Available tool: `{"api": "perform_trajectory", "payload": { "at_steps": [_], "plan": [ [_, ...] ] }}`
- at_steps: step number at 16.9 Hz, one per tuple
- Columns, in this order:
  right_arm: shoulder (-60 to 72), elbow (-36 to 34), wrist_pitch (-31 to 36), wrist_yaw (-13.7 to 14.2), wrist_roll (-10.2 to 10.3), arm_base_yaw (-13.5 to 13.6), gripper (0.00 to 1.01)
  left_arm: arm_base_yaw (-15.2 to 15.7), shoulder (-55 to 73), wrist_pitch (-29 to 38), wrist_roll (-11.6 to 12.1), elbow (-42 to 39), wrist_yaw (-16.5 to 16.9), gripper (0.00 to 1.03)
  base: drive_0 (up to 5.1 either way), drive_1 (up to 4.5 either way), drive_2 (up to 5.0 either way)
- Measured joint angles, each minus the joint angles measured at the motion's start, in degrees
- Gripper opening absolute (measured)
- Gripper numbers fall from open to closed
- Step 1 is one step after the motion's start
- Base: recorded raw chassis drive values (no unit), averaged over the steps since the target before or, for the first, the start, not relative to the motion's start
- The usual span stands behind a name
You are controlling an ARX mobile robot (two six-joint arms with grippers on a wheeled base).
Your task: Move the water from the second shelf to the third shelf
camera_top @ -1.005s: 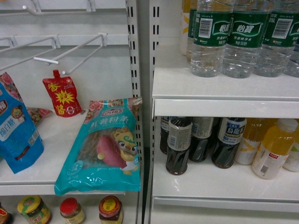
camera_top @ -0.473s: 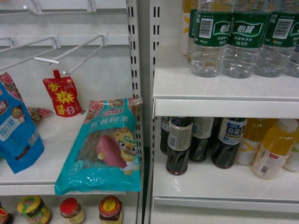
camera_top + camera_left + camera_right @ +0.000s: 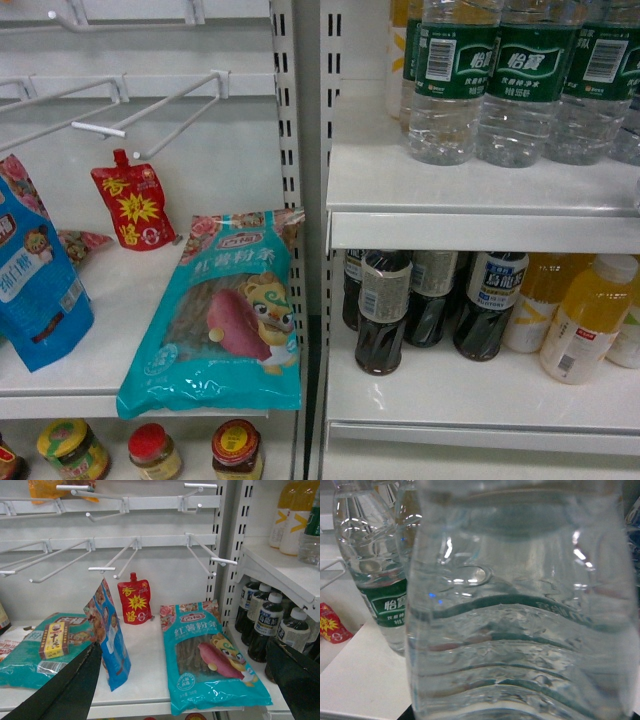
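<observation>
Three water bottles (image 3: 452,80) with green labels stand in a row on the upper right shelf (image 3: 480,185) in the head view. In the right wrist view one clear ribbed water bottle (image 3: 520,620) fills nearly the whole frame, very close to the camera. A second water bottle (image 3: 380,595) stands behind it on the left. The right gripper's fingers are hidden by the near bottle, so its state does not show. My left gripper (image 3: 184,650) hangs open in front of the left bay, holding nothing. Neither gripper appears in the head view.
Dark drink bottles (image 3: 382,310) and yellow drink bottles (image 3: 585,320) stand on the shelf below the water. The left bay holds a teal noodle bag (image 3: 220,310), a blue pouch (image 3: 35,290), a red spout pouch (image 3: 133,208) and white peg hooks (image 3: 150,105). Jars (image 3: 235,450) stand lower down.
</observation>
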Motion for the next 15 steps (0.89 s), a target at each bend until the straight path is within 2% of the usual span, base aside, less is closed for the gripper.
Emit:
{"api": "perform_trajectory", "payload": {
  "at_steps": [6, 9, 15],
  "plan": [
    [4.0, 4.0, -0.7, 1.0, 0.2, 0.1, 0.42, 0.0, 0.0, 0.0, 0.0, 0.0, 0.0, 0.98, 0.0, 0.0, 0.0],
    [6.5, 6.3, -1.3, 1.8, 1.0, 0.2, 0.42, 0.0, 0.0, 0.0, 0.0, 0.0, 0.0, 0.98, 0.0, 0.0, 0.0],
    [9.5, 9.5, -2.4, 3.4, 1.2, 1.3, 0.42, 0.0, 0.0, 0.0, 0.0, 0.0, 0.0, 0.98, 0.0, 0.0, 0.0]
  ]
}}
